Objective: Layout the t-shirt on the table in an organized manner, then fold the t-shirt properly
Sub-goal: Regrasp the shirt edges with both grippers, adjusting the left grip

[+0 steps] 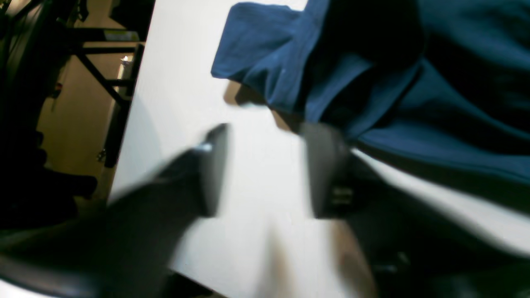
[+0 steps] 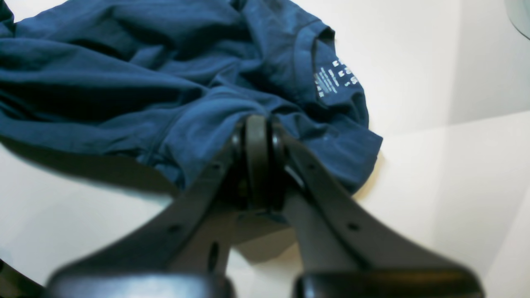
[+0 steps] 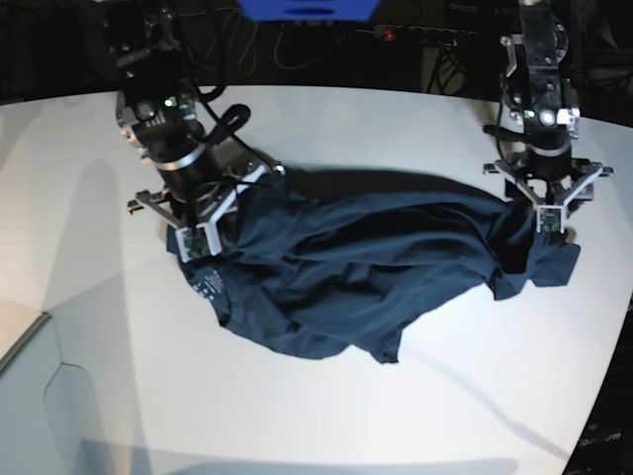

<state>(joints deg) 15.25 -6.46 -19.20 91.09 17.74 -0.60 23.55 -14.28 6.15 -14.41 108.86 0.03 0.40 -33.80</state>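
Note:
The dark navy t-shirt [image 3: 376,267] lies crumpled across the middle of the white table [image 3: 396,416]. My right gripper [image 2: 256,124] is shut on a fold of the t-shirt [image 2: 145,82] just below the collar and its printed label [image 2: 331,78]; in the base view it is at the shirt's left end [image 3: 198,240]. My left gripper [image 1: 269,165] is open and empty over bare table, and its right finger [image 1: 327,165] is at the edge of the hanging cloth [image 1: 372,70]. In the base view it stands over the shirt's right end [image 3: 546,226].
The table's edge [image 1: 124,124] runs down the left of the left wrist view, with a black frame [image 1: 103,78] and floor beyond it. Cables and a power strip [image 3: 415,35] lie behind the table. The table's curved edge [image 3: 605,396] is at the right.

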